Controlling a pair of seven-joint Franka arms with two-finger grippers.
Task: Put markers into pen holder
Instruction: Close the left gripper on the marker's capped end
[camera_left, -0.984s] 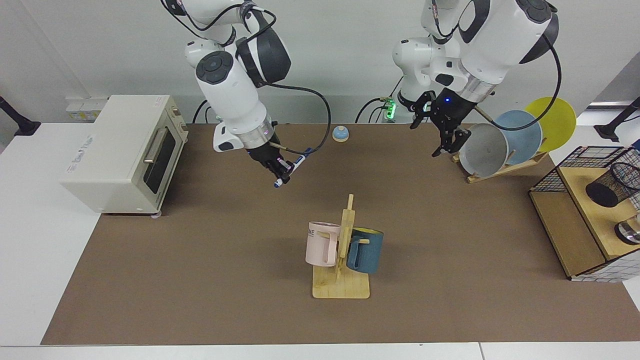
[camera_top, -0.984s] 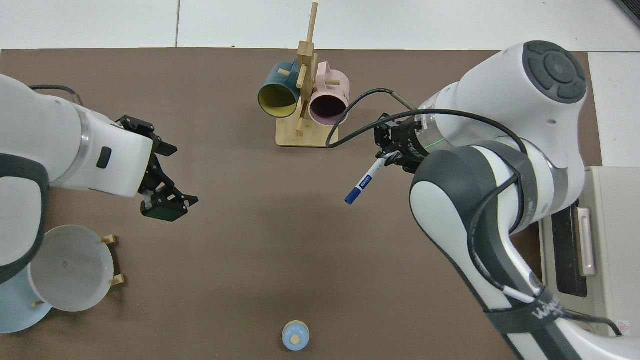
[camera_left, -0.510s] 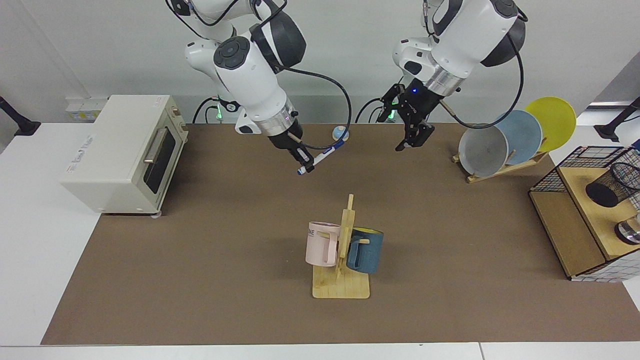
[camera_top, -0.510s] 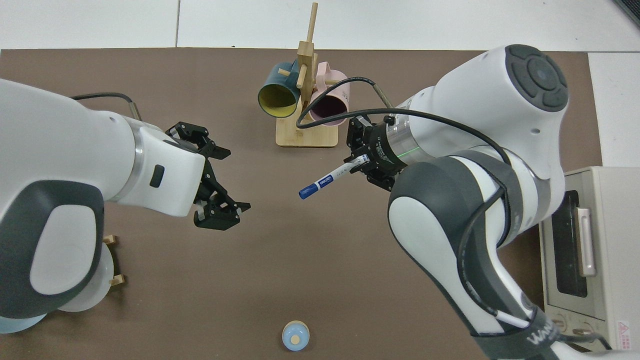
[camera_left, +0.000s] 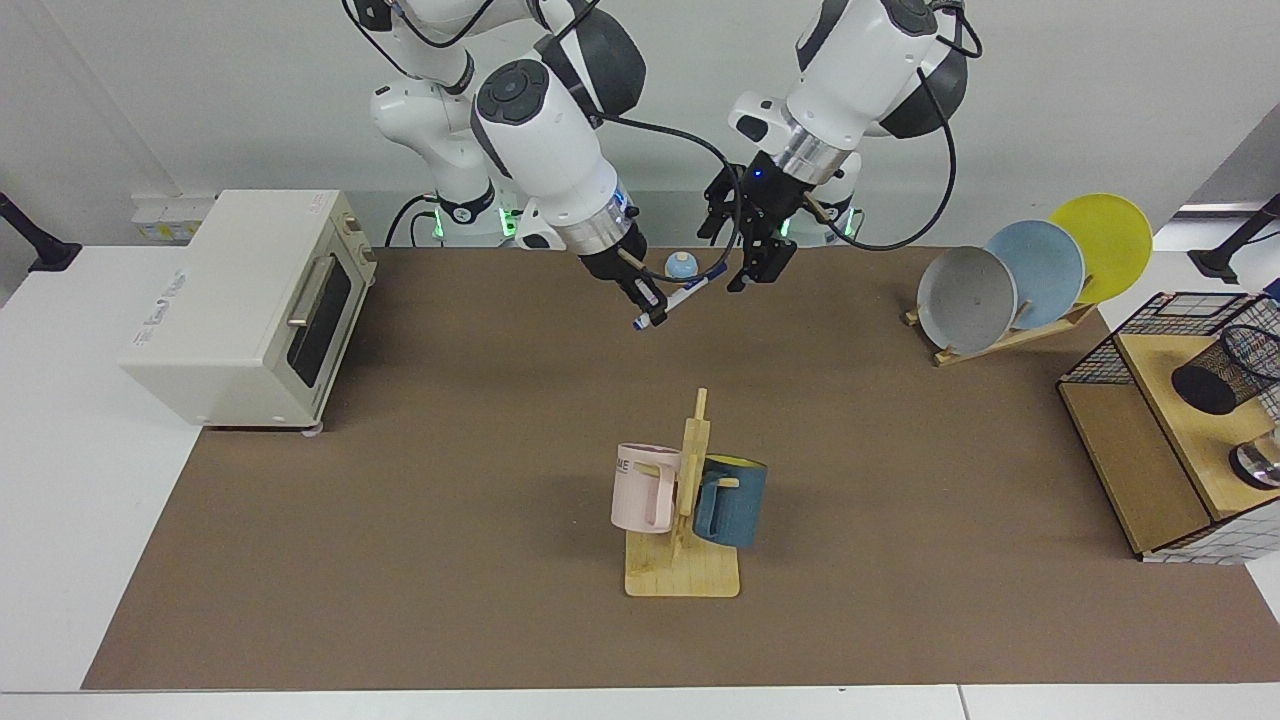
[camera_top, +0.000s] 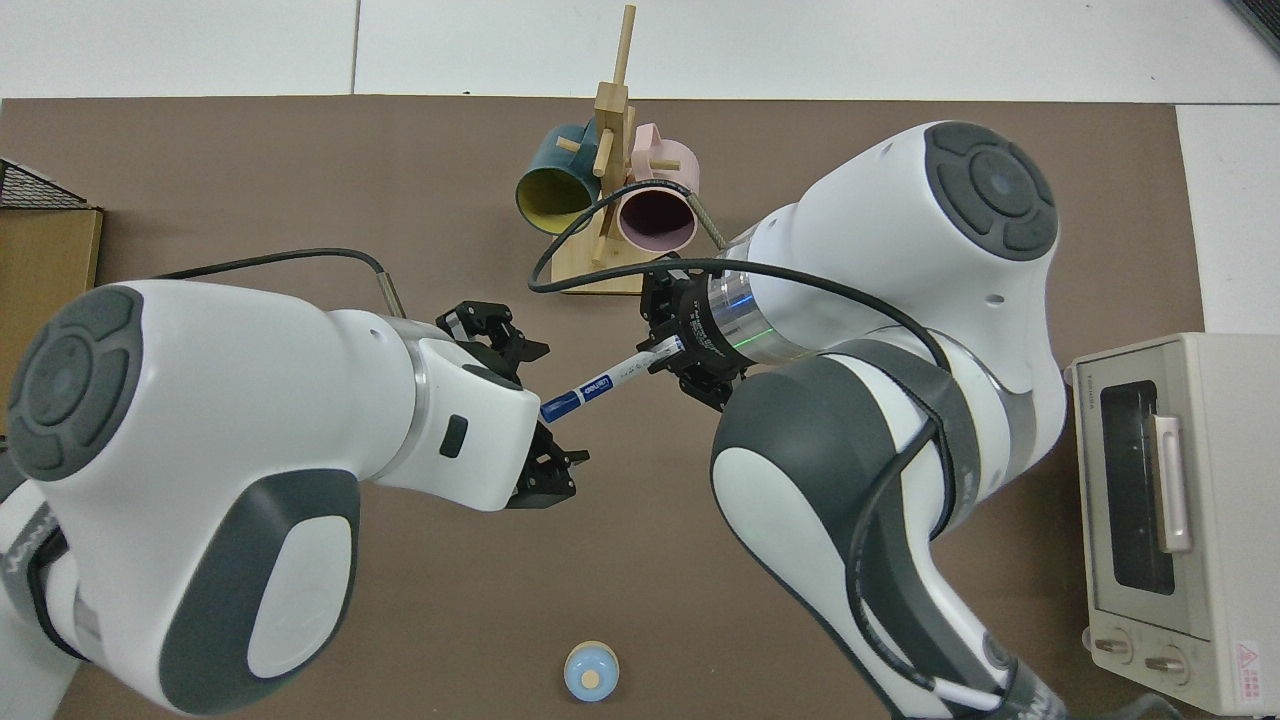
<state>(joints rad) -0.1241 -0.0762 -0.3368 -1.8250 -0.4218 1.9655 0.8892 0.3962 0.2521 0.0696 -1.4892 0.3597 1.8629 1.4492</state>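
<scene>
Above the brown mat (camera_left: 400, 520), near its far edge, my two arms meet in mid-air. At the mat's end on the left arm's side, the pen holder (camera_left: 1225, 372) lies tilted on a wooden shelf (camera_left: 1180, 420). My left gripper (camera_left: 750, 245) has its fingers spread around the marker's blue cap. My right gripper (camera_left: 648, 302) is clamped on the marker (camera_top: 600, 385), which slants toward the left gripper.

facing view: high, across the counter (camera_left: 400, 560), looking at both arm bases | top view: overhead, closer | shared: mug rack (camera_left: 688, 510) (camera_top: 606, 190)
</scene>
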